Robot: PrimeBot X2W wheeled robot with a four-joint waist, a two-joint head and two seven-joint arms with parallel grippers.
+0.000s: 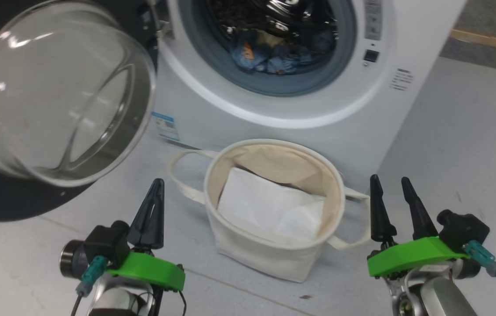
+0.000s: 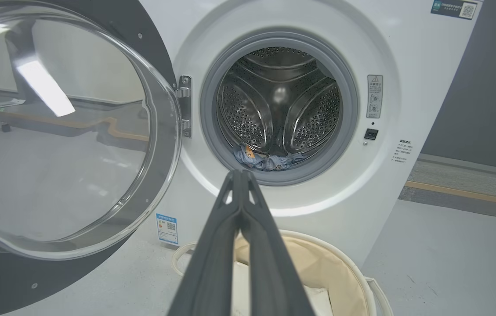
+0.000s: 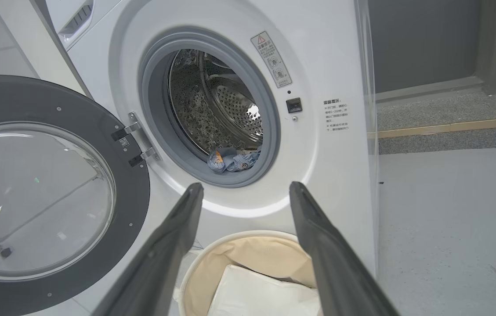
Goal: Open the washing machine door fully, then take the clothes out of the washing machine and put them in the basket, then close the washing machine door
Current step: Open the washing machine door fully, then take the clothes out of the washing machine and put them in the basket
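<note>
The white washing machine (image 1: 362, 109) stands ahead, its drum mouth uncovered. Its door (image 1: 54, 96) with the black rim and clear glass bowl hangs swung wide to the left, also seen in the wrist views as the door (image 2: 63, 131) and the door (image 3: 41, 197). The light blue clothes (image 1: 269, 57) lie at the drum's bottom front, the same clothes (image 2: 263, 160) and clothes (image 3: 232, 160) showing in both wrist views. The cream basket (image 1: 327, 175) sits on the floor before the washer. My left gripper (image 1: 156, 184) is shut and empty left of the basket. My right gripper (image 1: 390, 182) is open to its right.
A white folded sheet (image 1: 269, 206) lies inside the basket. A blue sticker (image 1: 164, 126) marks the washer's lower front. Grey floor (image 1: 458, 166) spreads to the right, edged by a wooden strip (image 1: 489, 41) along the dark wall.
</note>
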